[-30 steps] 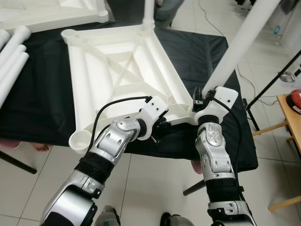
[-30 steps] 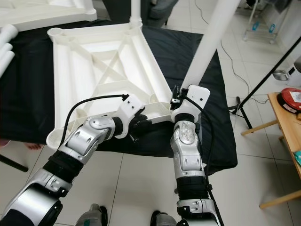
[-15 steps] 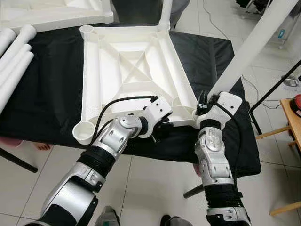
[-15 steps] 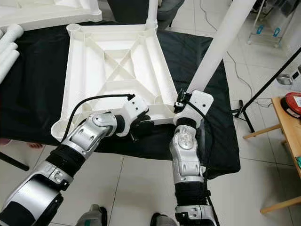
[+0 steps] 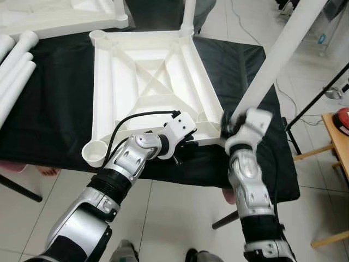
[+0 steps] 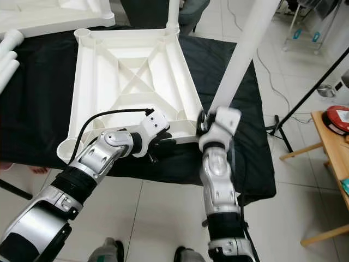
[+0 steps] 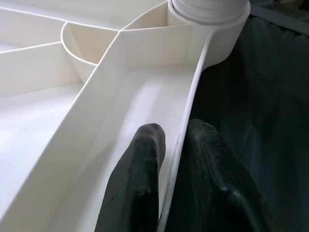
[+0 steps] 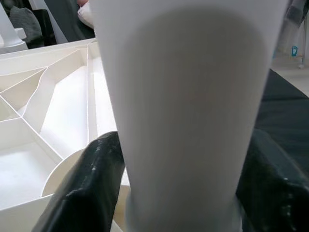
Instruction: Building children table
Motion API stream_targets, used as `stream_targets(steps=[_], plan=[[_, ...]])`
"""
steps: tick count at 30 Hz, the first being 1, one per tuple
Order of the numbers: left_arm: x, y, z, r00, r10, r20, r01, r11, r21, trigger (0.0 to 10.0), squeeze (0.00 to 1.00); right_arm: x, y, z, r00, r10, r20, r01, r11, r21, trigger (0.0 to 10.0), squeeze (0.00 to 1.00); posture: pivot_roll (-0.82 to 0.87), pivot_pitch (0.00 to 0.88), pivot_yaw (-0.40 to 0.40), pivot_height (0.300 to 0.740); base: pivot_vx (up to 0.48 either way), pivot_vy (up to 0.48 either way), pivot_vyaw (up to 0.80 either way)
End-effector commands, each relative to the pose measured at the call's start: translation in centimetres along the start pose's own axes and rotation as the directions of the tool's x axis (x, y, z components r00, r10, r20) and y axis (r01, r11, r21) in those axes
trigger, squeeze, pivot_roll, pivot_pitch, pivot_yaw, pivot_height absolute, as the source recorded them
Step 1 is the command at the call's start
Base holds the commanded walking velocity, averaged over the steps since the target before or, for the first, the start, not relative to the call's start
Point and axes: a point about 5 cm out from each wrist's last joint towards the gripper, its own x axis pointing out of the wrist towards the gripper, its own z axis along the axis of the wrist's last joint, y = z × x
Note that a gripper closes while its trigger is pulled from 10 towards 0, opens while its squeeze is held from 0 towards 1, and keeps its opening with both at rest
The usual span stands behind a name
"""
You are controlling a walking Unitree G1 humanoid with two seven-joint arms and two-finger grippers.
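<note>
A white tabletop (image 5: 147, 82) lies upside down on a table covered in black cloth (image 5: 49, 120). My left gripper (image 7: 176, 130) is shut on the thin near rim of the tabletop, one finger inside and one outside, close to the near right corner socket (image 7: 207, 19). A white leg tube (image 5: 278, 54) stands in that socket and leans up to the right. My right gripper (image 8: 183, 164) is shut around the base of this leg, with its black fingers (image 8: 91, 179) on either side. A second leg (image 5: 188, 16) stands upright in the far right corner.
Loose white leg tubes (image 5: 13, 65) lie at the left on the cloth. Another white tabletop (image 5: 54, 16) sits at the back. A wooden table (image 5: 338, 136) with a red thing (image 5: 343, 115) is at the right, and a black stand pole (image 5: 316, 98) slants beside it.
My right wrist has shifted a little to the left and is blurred. The leg it holds now leans less far to the right. My left gripper keeps its hold on the rim.
</note>
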Motion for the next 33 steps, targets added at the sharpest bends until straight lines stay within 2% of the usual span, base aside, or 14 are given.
stream_targets(steps=[1, 2, 3, 4, 8, 10, 13, 15, 18, 21, 26, 30, 33], plan=[[0.3, -0.8, -2.3, 0.996, -0.029, -0.086, 0.025, 0.999, -0.045, 0.0, 0.0, -1.1, 0.2, -3.3, 0.985, 0.022, -0.173, -0.02, 1.0, 0.014, 10.0, 1.0, 0.16, 0.179, -0.005, 0.74, 0.0, 0.0, 0.0], [0.3, -0.8, -2.3, 0.996, -0.03, -0.085, 0.026, 0.999, -0.044, 0.0, 0.0, -1.1, 0.3, -3.2, 0.985, 0.037, -0.168, -0.034, 0.999, 0.022, 10.0, 0.64, 0.16, 0.179, -0.005, 0.74, 0.0, 0.0, 0.0], [0.3, -0.8, -2.3, 0.996, -0.03, -0.085, 0.026, 0.999, -0.044, 0.0, 0.0, -1.1, 0.3, -3.2, 0.985, 0.037, -0.168, -0.034, 0.999, 0.022, 10.0, 0.64, 0.16, 0.179, -0.005, 0.74, 0.0, 0.0, 0.0], [0.4, -0.8, -2.3, 0.996, -0.029, -0.085, 0.025, 0.999, -0.045, 0.0, 0.0, -1.1, 0.5, -3.1, 0.986, 0.056, -0.159, -0.052, 0.998, 0.03, 10.0, 0.0, 0.16, 0.179, -0.005, 0.74, 0.0, 0.0, 0.0], [0.4, -0.7, -2.3, 0.996, -0.029, -0.084, 0.025, 0.999, -0.044, 0.0, 0.0, -1.1, 0.8, -2.5, 0.985, 0.109, -0.134, -0.101, 0.993, 0.063, 10.0, 0.0, 0.16, 0.181, -0.003, 0.74, 0.0, 0.0, 0.0], [0.4, -0.7, -2.2, 0.996, -0.03, -0.083, 0.027, 0.999, -0.044, 0.0, 0.0, -1.0, 1.2, -1.5, 0.981, 0.177, -0.082, -0.17, 0.982, 0.087, 10.0, 0.0, 0.16, 0.181, -0.003, 0.74, 0.0, 0.0, 0.0], [0.4, -0.7, -2.2, 0.996, -0.032, -0.082, 0.028, 0.999, -0.044, 0.0, 0.0, -1.0, 1.3, -1.0, 0.978, 0.203, -0.054, -0.197, 0.976, 0.088, 10.0, 0.0, 0.16, 0.182, -0.001, 0.74, 0.0, 0.0, 0.0], [0.4, -0.7, -2.2, 0.996, -0.036, -0.079, 0.033, 0.999, -0.043, 0.0, 0.0, -0.6, 0.6, 0.7, 0.982, 0.186, 0.037, -0.187, 0.981, 0.041, 10.0, 0.0, 0.16, 0.182, -0.001, 0.74, 0.0, 0.0, 0.0], [0.4, -0.7, -2.2, 0.996, -0.037, -0.079, 0.034, 0.999, -0.042, 0.0, 0.0, -0.5, 0.3, 1.2, 0.984, 0.168, 0.061, -0.17, 0.985, 0.03, 10.0, 0.0, 0.16, 0.183, -0.002, 0.74, 0.0, 0.0, 0.0], [0.4, -0.8, -2.2, 0.996, -0.048, -0.072, 0.046, 0.998, -0.039, 0.0, 0.0, 0.0, -1.1, 2.4, 0.988, 0.103, 0.115, -0.102, 0.995, -0.021, 10.0, 0.0, 0.16, 0.183, -0.002, 0.74, 0.0, 0.0, 0.0], [0.4, -0.8, -2.2, 0.996, -0.052, -0.071, 0.049, 0.998, -0.037, 0.0, 0.0, 0.1, -1.4, 2.8, 0.987, 0.099, 0.129, -0.094, 0.995, -0.045, 10.0, 0.0, 0.16, 0.183, -0.002, 0.74, 0.0, 0.0, 0.0], [0.4, -0.9, -2.2, 0.996, -0.064, -0.064, 0.063, 0.998, -0.03, 0.0, 0.0, 0.4, -2.3, 3.8, 0.978, 0.134, 0.157, -0.113, 0.984, -0.136, 10.0, 0.0, 0.16, 0.184, -0.001, 0.74, 0.0, 0.0, 0.0], [0.4, -1.0, -2.2, 0.996, -0.07, -0.062, 0.068, 0.997, -0.027, 0.0, 0.0, 0.4, -2.4, 4.1, 0.973, 0.161, 0.163, -0.135, 0.977, -0.164, 10.0, 0.0, 0.16, 0.184, -0.001, 0.74, 0.0, 0.0, 0.0]])
